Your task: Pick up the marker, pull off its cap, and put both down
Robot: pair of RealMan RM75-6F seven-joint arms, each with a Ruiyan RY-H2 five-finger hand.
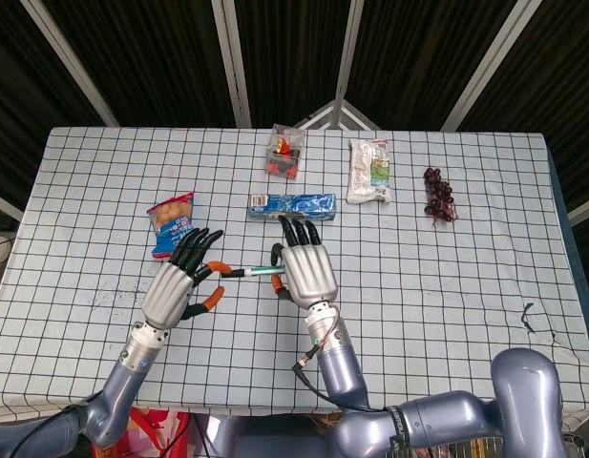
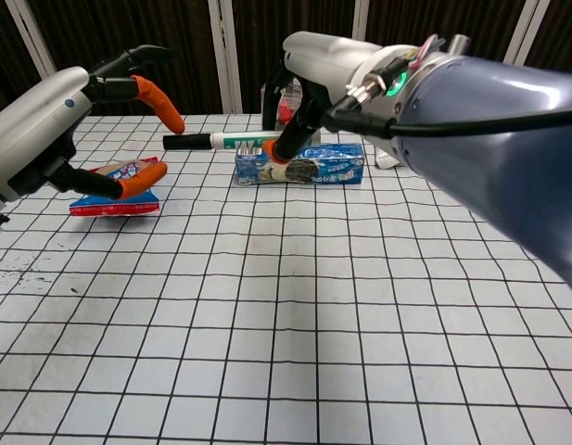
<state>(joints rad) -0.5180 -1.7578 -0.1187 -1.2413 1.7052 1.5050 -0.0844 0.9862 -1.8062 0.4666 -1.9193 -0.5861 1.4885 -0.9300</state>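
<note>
1. My right hand point(image 1: 306, 270) grips the marker point(image 2: 232, 141) by its white barrel and holds it level above the checked desk point(image 1: 447, 277), well clear of the cloth, with the black cap point(image 2: 185, 142) pointing toward my left side.
2. My left hand point(image 1: 179, 286) holds nothing. Its fingers are spread, and in the chest view the orange-tipped thumb and finger bracket the cap end from above and below. I cannot tell from either view whether they touch it yet.
3. I judge the marker to be light and stiff, a smooth plastic tube that could twist or slide in a loose hold. The cap is probably a press fit, so it should resist and then let go all at once.
4. The place for my left hand to take hold is the black cap itself, near its open rim, pinched across its width. My right hand should stay on the barrel just behind the green-printed label, so the pull runs straight along the marker's length.
5. A crooked pull could lever the barrel out of my right hand. A sudden release could fling the cap toward the blue snack bag point(image 1: 172, 221) lying close by on the left.
6. Behind the marker, flat on the desk, lies a long blue biscuit pack point(image 1: 292, 204). It is apart from both hands.
</note>
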